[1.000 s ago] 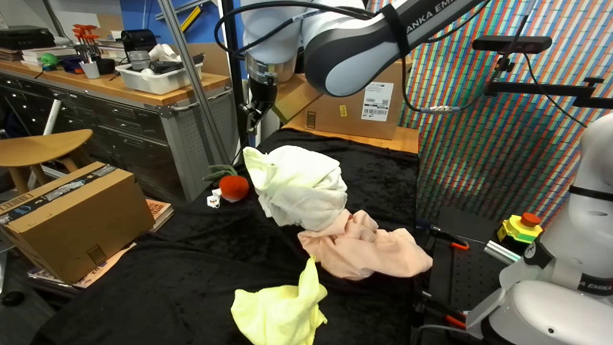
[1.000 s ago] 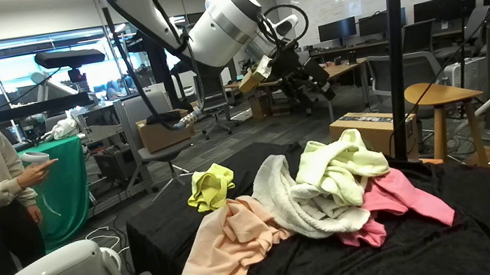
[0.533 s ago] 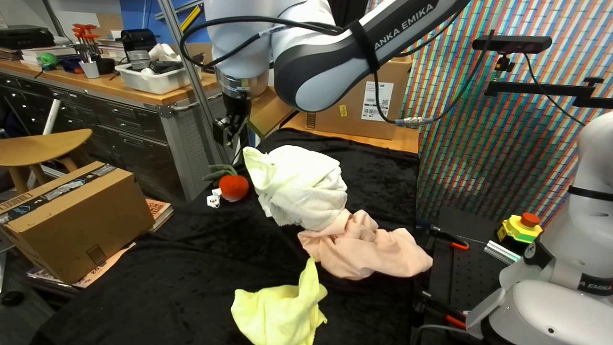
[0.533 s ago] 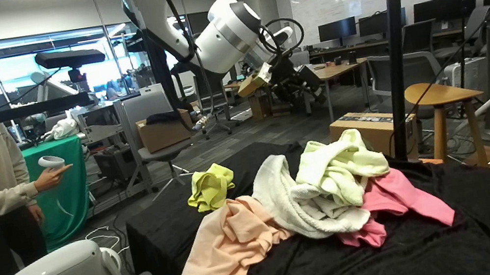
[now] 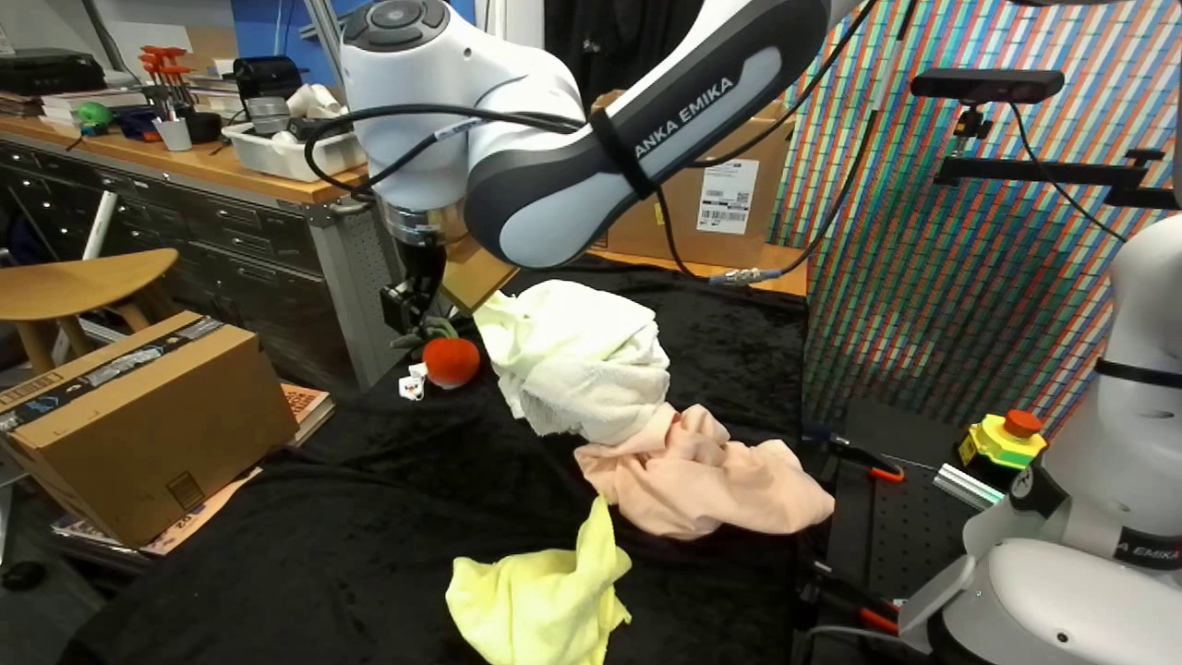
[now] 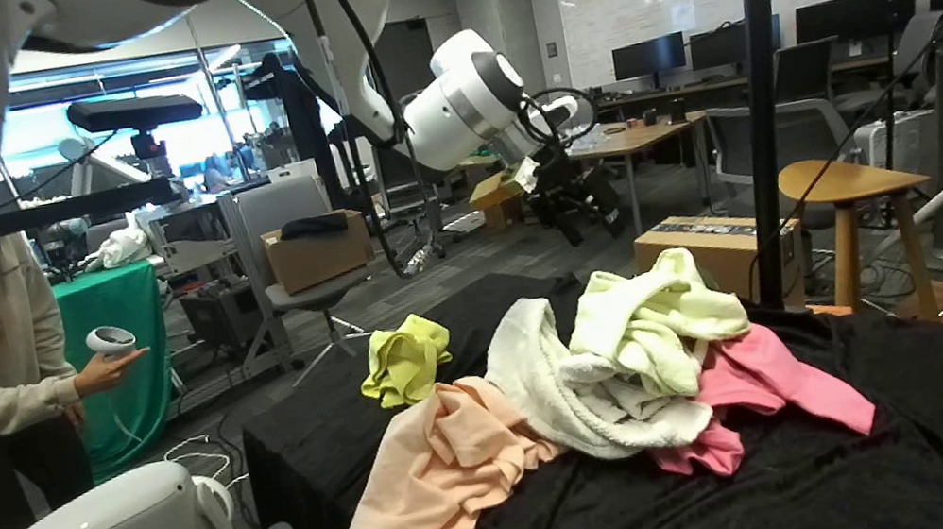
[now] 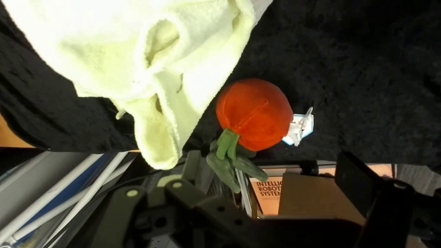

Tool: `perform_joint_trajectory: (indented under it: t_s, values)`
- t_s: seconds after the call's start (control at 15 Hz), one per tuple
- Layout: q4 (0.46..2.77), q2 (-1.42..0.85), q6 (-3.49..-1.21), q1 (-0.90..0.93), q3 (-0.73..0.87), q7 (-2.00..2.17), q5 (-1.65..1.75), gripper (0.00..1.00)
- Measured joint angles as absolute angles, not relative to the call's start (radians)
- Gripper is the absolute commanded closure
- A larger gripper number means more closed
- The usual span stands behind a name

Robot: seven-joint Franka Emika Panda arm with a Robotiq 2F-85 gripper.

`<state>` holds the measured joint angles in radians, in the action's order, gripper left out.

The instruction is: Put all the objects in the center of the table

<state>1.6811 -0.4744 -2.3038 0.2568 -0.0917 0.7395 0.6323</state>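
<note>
The small red-orange ball [image 7: 255,113], with green leaves and a white tag, lies near the black table's [image 5: 369,517] edge. My gripper [image 7: 274,172] stands open in the wrist view, fingers wide apart and nothing held; the leaves show between them. In an exterior view the gripper [image 5: 411,309] hangs above and beside the ball [image 5: 452,361], which the cloths hide in the opposite view. A pale yellow-green cloth [image 6: 663,319] lies on a white cloth [image 6: 540,387], with a pink cloth [image 6: 783,380] partly underneath. A peach cloth [image 6: 439,471] adjoins this heap. A yellow cloth [image 5: 545,600] lies apart.
Beyond the table edge, near the ball, a cardboard box [image 5: 157,434] sits on books. A large box [image 5: 683,217] stands at an end of the table. A black pole [image 6: 768,90] rises close to the table. A person's hand [image 6: 110,368] holds a white controller.
The gripper has descended and moved left in an exterior view, to above the ball's leaves. It has stayed open. The cloths and ball have not moved.
</note>
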Motion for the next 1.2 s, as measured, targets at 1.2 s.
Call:
perform_joint_trajectory:
  t_s: [1.2]
  values:
    - [1.415, -0.748, -2.281, 0.267, -0.008, 0.461, 0.337, 0.0]
